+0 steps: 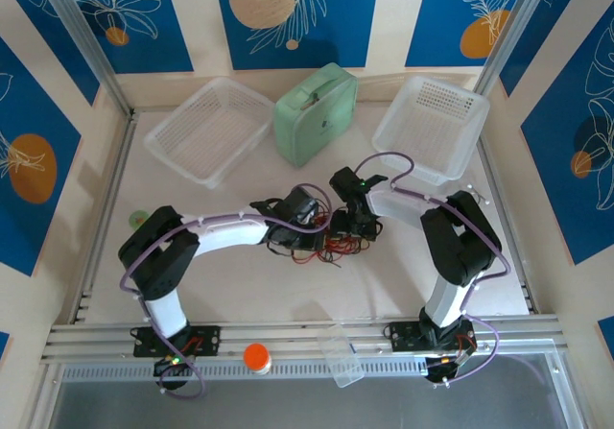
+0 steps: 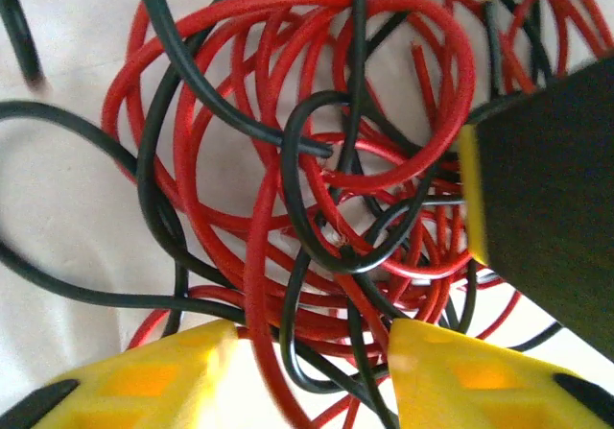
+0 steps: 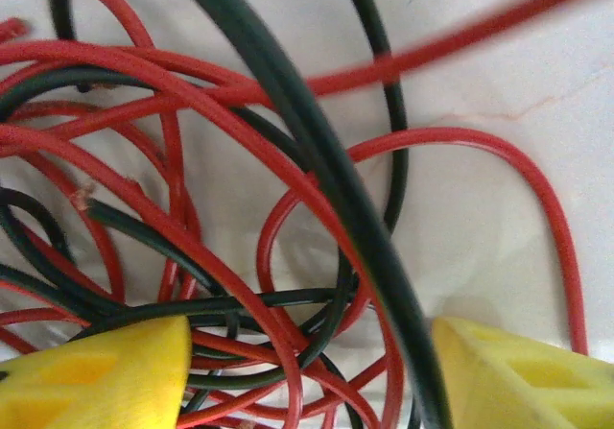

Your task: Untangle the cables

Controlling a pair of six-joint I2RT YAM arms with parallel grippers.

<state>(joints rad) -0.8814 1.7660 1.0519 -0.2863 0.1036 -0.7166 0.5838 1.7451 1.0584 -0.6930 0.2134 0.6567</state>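
You have 2 arms (image 1: 182, 256) (image 1: 459, 247), 2 baskets (image 1: 209, 130) (image 1: 432, 122), 1 green case (image 1: 317, 112), 1 orange cap (image 1: 256, 357), 1 clear cup (image 1: 342, 355), and 1 knot of red and black cables (image 1: 331, 248), too tangled to count singly.

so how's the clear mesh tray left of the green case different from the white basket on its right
The shallow clear mesh tray has low walls and a fine grid floor; the white plastic basket looks about as deep, with rows of small holes in its floor. The tray lies left of the mint-green case, the basket right of it. Both are rectangular and pale plastic.
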